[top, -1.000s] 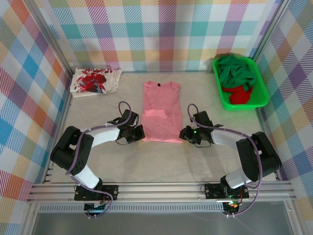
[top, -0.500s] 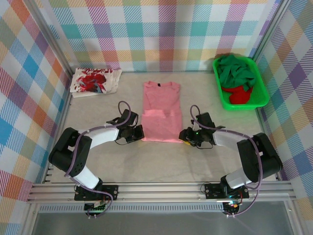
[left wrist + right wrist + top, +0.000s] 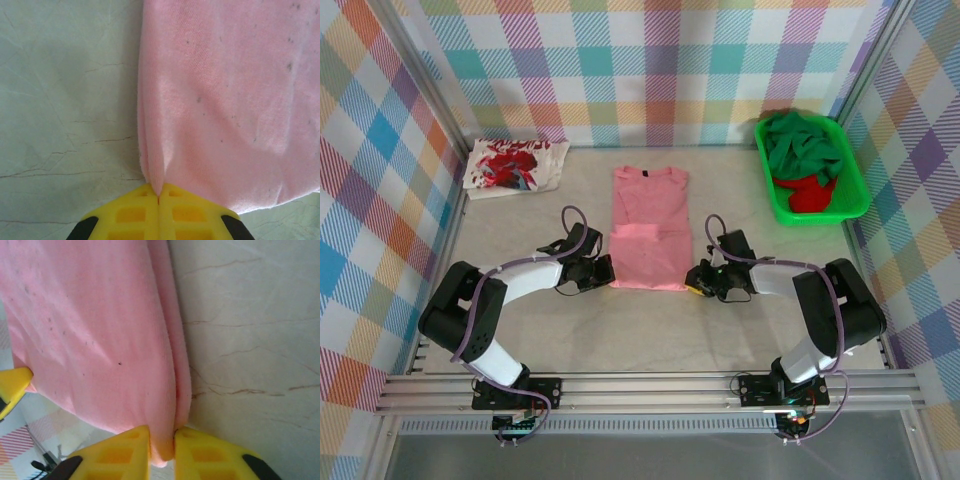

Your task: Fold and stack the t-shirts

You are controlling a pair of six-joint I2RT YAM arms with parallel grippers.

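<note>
Salmon-pink soft cloth t-shirt (image 3: 650,228) lies flat in the middle of the table (image 3: 650,335), one near hem corner pinched tight by the left gripper (image 3: 159,201) and the other between the closing fingers of the right gripper (image 3: 162,446), so the hem-to-collar fold looks in hand, calling next for an even lift of both corners.

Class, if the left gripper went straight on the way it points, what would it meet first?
The pink t-shirt: the left gripper pinches its edge, with cloth lying directly ahead.

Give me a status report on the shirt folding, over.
Left gripper shut on near hem corner of pink t-shirt; right gripper still closing on its other near corner. White printed shirt and green tray lie apart, nothing in the way.
</note>
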